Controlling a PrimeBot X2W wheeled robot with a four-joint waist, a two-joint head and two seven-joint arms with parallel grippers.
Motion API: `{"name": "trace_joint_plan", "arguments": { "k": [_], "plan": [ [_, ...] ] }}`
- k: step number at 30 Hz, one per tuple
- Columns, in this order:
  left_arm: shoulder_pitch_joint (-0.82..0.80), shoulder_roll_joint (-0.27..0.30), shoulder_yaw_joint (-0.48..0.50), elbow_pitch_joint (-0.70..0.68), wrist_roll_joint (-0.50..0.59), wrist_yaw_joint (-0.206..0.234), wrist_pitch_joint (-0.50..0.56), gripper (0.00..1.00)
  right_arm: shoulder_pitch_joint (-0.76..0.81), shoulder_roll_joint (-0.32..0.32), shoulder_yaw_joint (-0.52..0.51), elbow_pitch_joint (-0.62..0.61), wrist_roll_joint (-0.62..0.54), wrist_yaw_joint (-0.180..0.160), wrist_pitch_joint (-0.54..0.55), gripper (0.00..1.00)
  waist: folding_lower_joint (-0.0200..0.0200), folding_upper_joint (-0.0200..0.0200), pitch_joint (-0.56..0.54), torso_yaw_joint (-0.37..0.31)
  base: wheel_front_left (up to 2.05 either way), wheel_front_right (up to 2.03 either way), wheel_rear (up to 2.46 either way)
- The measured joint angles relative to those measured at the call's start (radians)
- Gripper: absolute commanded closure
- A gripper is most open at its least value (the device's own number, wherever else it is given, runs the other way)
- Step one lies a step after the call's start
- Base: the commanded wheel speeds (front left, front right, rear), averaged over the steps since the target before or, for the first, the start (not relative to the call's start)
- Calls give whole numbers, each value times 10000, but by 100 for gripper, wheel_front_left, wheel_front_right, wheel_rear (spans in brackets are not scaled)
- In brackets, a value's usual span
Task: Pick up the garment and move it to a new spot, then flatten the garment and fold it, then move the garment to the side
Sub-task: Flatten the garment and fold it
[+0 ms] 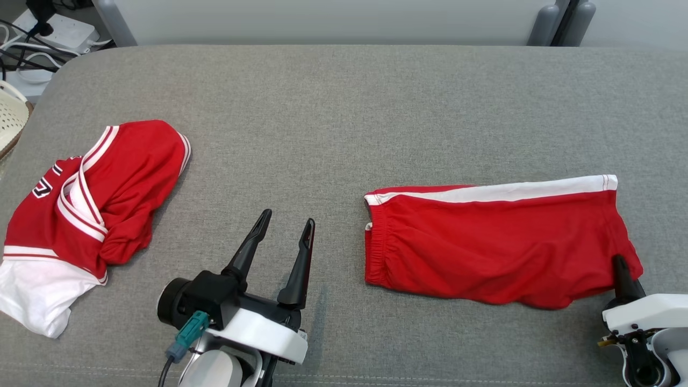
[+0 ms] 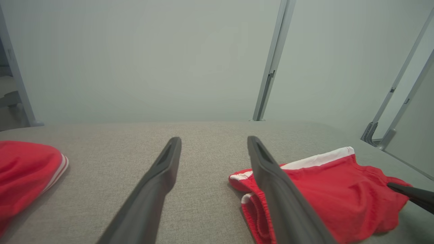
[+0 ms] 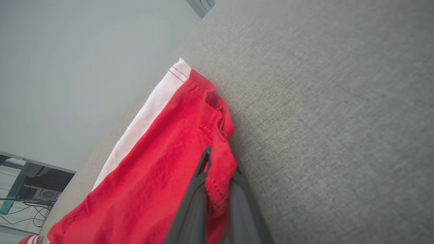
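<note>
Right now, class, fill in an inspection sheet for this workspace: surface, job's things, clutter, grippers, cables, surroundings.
Surface: grey fabric surface, flat.
Job's things: red shorts with white side stripe, lying on the right, waistband toward the middle.
Clutter: red jersey crumpled at the left, white cloth at its near end.
Grippers: left gripper open over bare fabric, apart from both garments; right gripper shut on the shorts' hem.
Cables: cables and a power strip beyond the far-left corner; teal-plugged cable at the left wrist.
Surroundings: pale basket at the left edge; grey posts behind.
</note>
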Motion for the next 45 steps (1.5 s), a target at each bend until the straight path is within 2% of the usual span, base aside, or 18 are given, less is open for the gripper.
{"name": "trace_joint_plan", "arguments": {
  "k": [6, 11, 16, 25, 31, 38, 39, 40, 41, 45],
  "plan": [
    [1, 0, -12, 113, -4, -12, 0, 0, 4, 52, 10, -464, -577, 0, -123, 100, 0, 0, -167, 90, 0, 0, 0],
    [12, -2, -21, 155, -40, -12, 0, 0, 59, 234, 105, -1534, -1327, 0, -205, 100, 1, 0, -310, 342, 0, 0, 0],
    [166, 2, -33, 261, -88, -12, 0, 0, 264, 681, 330, -2767, -2029, 0, -161, 100, 1, 0, -454, 615, 0, 0, 0],
    [247, 6, -140, 357, -176, -10, 0, 0, 416, 1590, 784, -4447, -2955, 0, 1189, 100, 1, 0, -547, 1103, 0, 0, 0],
    [247, 4, -169, 362, -286, 10, 0, 0, 616, 1912, 1101, -4399, -3668, 0, 1979, 100, 1, 0, -498, 1425, 0, 0, 0],
    [247, 4, -190, 399, -606, 90, 2, 0, 647, 2015, 1896, -3377, -3992, 0, 2065, 100, 0, 0, -468, 1636, 0, 0, 0],
    [247, 4, -205, 403, -619, 90, 0, 0, 648, 2011, 2067, -3298, -3877, 0, 2038, 90, 0, 0, -481, 1653, 0, 0, 0],
    [247, 2, -224, 408, -623, 92, 2, 0, 648, 2017, 2240, -3218, -3749, 0, 1960, 57, 1, 0, -498, 1667, 0, 0, 0],
    [247, 2, -224, 408, -623, 92, 2, 0, 648, 2017, 2240, -3218, -3749, 0, 1960, 0, 1, 0, -498, 1667, 0, 0, 0],
    [247, 4, -255, 458, -616, 98, 2, 0, 647, 2019, 2964, -2984, -3379, 0, 1680, 0, 1, 0, -583, 1703, 0, 0, 0]
  ]
}}
